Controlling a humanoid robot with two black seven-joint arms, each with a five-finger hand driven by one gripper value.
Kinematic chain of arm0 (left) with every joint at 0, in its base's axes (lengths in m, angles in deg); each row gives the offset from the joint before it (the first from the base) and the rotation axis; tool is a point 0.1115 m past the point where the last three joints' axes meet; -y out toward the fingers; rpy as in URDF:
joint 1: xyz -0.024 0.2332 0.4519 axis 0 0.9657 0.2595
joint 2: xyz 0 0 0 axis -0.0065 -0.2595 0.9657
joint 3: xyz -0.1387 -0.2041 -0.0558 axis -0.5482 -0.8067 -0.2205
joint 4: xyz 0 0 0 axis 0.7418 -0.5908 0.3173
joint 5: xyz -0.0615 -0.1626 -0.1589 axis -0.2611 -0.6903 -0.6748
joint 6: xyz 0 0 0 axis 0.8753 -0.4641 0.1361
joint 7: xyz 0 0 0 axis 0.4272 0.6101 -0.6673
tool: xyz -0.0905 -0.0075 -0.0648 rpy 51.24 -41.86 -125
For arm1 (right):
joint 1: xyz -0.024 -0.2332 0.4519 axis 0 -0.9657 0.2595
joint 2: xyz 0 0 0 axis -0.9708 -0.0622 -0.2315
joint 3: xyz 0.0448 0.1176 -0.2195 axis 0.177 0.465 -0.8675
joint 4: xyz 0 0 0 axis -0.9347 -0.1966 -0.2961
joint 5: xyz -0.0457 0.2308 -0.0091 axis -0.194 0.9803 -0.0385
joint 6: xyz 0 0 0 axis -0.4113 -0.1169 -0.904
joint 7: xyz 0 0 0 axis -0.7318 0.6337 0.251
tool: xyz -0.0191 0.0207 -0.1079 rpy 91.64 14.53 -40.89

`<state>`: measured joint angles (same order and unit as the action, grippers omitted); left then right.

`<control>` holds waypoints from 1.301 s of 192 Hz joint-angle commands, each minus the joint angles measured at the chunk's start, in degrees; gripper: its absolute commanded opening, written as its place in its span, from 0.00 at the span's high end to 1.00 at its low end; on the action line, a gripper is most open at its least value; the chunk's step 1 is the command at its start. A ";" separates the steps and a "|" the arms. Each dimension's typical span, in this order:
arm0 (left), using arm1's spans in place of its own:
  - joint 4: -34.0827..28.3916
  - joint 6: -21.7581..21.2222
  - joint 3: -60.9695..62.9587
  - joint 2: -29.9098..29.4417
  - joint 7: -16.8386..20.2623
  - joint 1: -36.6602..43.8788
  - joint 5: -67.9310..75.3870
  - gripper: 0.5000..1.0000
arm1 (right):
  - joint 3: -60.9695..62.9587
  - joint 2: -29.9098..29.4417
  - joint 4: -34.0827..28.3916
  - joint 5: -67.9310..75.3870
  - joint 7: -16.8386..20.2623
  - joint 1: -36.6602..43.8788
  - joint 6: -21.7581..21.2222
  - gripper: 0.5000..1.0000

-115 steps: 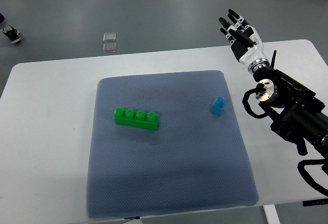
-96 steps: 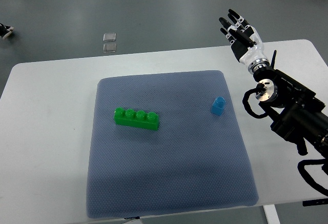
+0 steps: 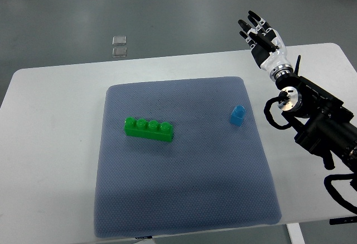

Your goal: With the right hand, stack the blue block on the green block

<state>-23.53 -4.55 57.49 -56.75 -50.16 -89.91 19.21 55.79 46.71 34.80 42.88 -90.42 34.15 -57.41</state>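
Grey floor surrounds a white table (image 3: 50,143) with a blue-grey mat (image 3: 184,199). Right hand (image 3: 261,36) hovers past the mat's far right corner, fingers spread, holding nothing. Blue block (image 3: 237,115) sits near the mat's right edge, well apart from the green block (image 3: 148,129). Nothing is grasped yet; picking and stacking remain.

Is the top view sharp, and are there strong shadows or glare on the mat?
Top view: sharp and evenly lit; the green block and blue block cast only faint shadows; a soft darker band crosses the near part of the mat; no glare.
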 commanded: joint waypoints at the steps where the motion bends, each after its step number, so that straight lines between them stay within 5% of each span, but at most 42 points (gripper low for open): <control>1: 0.14 -0.01 0.00 0.00 0.00 0.02 0.03 0.00 | 0.12 0.07 0.01 0.09 -0.02 -0.03 0.09 0.16; 164: -0.04 -0.01 0.00 0.00 0.00 0.02 0.03 0.00 | -0.85 0.69 -0.95 -1.32 0.07 0.77 0.09 0.16; 250: -0.04 -0.01 0.00 0.00 0.00 0.02 0.03 0.00 | -13.15 11.41 -6.31 -29.43 0.07 3.93 -0.88 0.16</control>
<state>-23.57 -4.56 57.48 -56.75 -50.16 -89.90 19.24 45.41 54.79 31.28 21.43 -90.37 37.47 -58.09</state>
